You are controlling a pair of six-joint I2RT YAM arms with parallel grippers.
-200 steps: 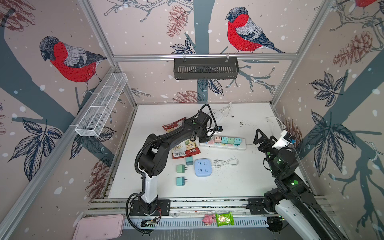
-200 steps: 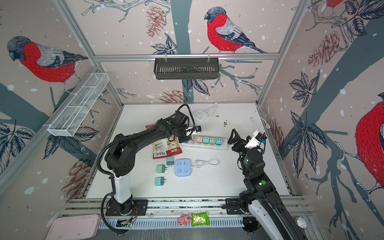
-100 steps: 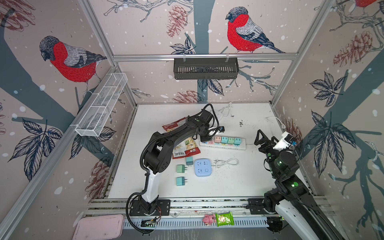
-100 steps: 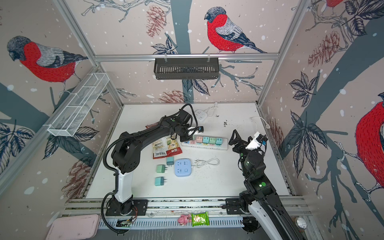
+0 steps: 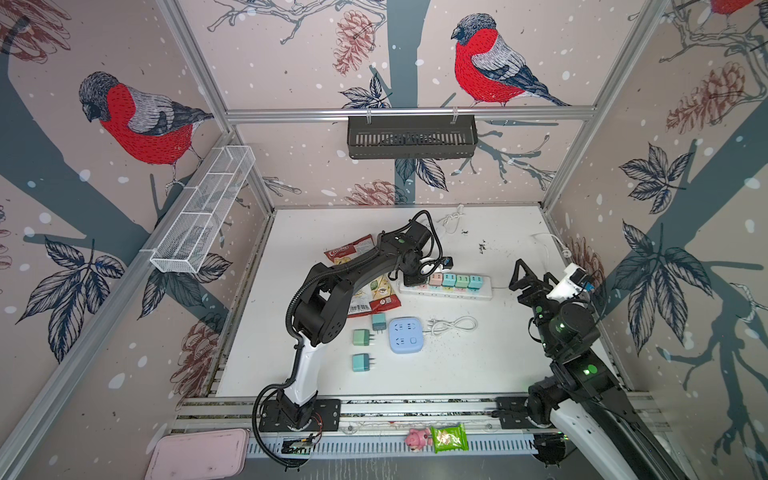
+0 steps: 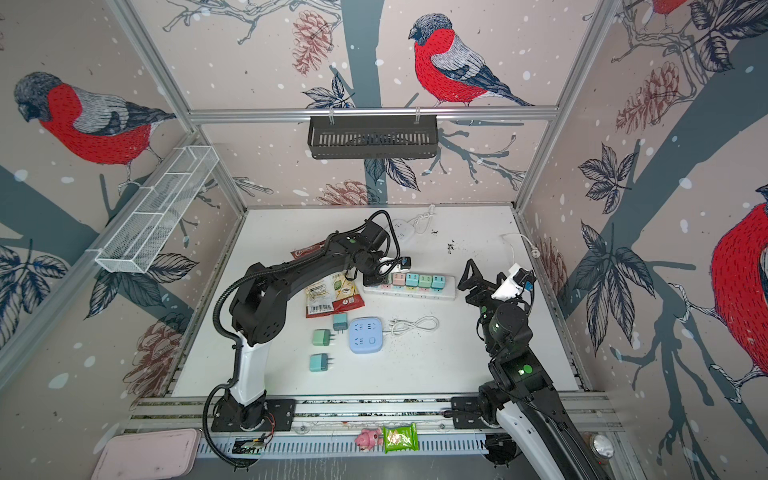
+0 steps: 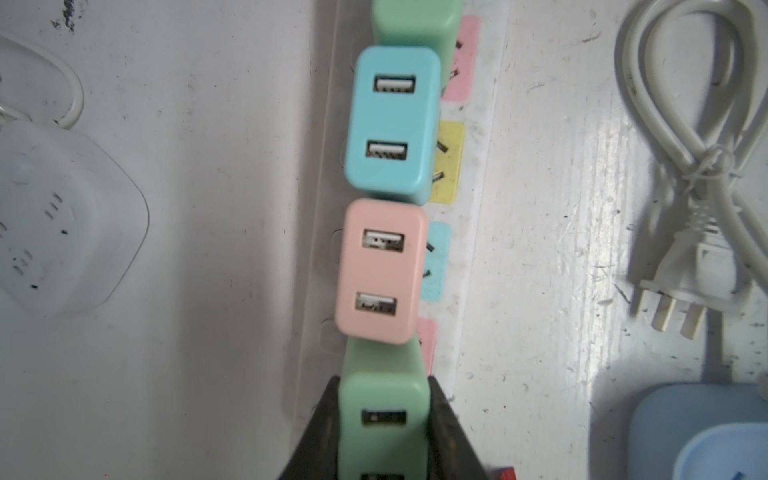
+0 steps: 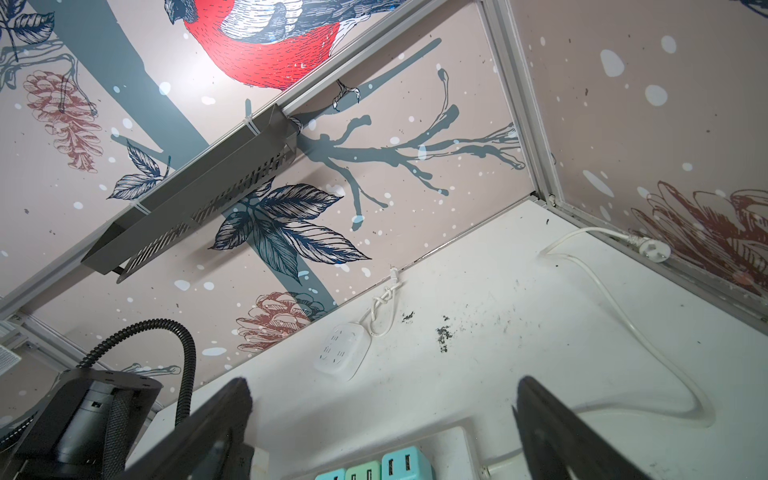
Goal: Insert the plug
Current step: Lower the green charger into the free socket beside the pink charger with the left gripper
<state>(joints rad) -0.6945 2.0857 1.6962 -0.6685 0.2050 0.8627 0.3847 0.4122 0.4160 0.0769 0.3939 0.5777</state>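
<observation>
At the left end of the power strip [image 5: 478, 293], I have my left gripper [image 7: 384, 395] clamped on the green plug [image 7: 382, 419], just beside the pink plug [image 7: 380, 270]; I cannot tell whether it is fully seated. My right gripper [image 5: 533, 279] hangs spread wide off the strip's other end, holding nothing.

White wire basket [image 5: 203, 208] on left wall. Black slotted basket [image 5: 411, 137] hangs from back rail. Red snack packets [image 5: 378, 297] lie on the white table [image 5: 478, 365], partly hidden. Blue cube socket [image 5: 405, 334], its white cord [image 5: 453, 324] looped beside it. Front edge: pink tray [image 5: 199, 455]; pink toy [image 5: 417, 439] just beside green packet [image 5: 449, 438].
</observation>
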